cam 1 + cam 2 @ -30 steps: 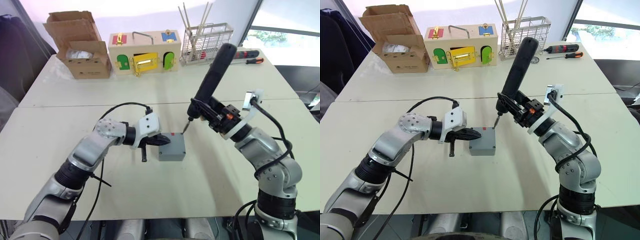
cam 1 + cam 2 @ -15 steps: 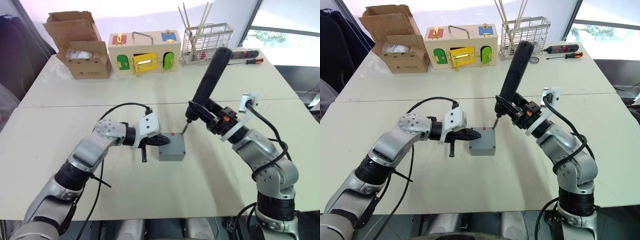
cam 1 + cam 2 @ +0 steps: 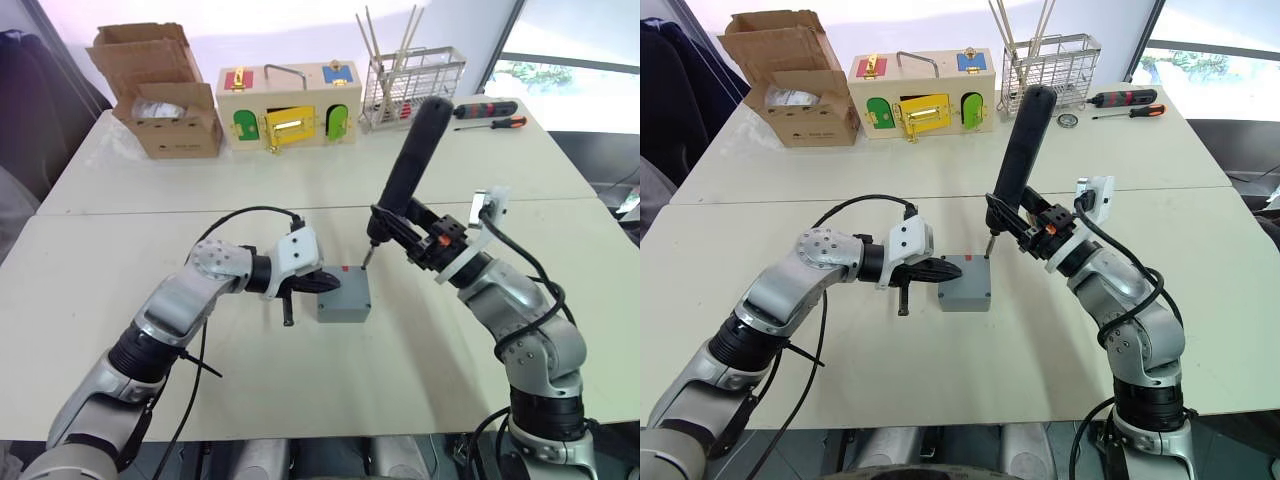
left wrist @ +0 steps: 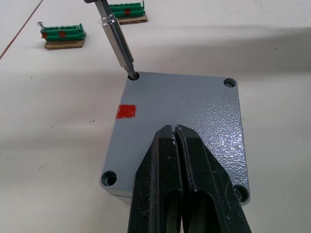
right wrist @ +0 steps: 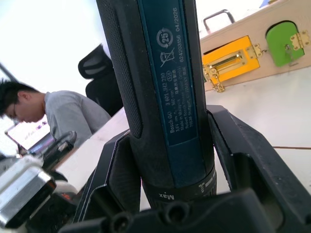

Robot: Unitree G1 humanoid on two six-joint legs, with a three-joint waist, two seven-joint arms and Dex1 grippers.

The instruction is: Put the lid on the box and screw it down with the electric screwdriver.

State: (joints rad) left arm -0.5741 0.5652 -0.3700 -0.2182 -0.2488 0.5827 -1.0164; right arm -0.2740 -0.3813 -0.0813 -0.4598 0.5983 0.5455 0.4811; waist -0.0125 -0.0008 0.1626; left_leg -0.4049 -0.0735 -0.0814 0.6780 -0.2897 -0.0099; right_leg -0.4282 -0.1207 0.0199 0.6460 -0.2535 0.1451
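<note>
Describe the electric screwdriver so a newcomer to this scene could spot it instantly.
At the near table's middle, beside the grey box, the right gripper holds the electric screwdriver: a thick black cylinder, bit down. The manual screwdrivers on the far table are slim, with red and orange handles.

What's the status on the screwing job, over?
Left gripper fingers shut, pressing on the lid. Right gripper shut on the electric screwdriver, bit seated in a corner hole. Nothing in the way.

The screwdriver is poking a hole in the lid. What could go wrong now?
The electric screwdriver leans, so its bit might slip out of the corner hole. The left gripper, fingers shut, only presses on the lid, so the box might slide or twist when the tool spins.
</note>
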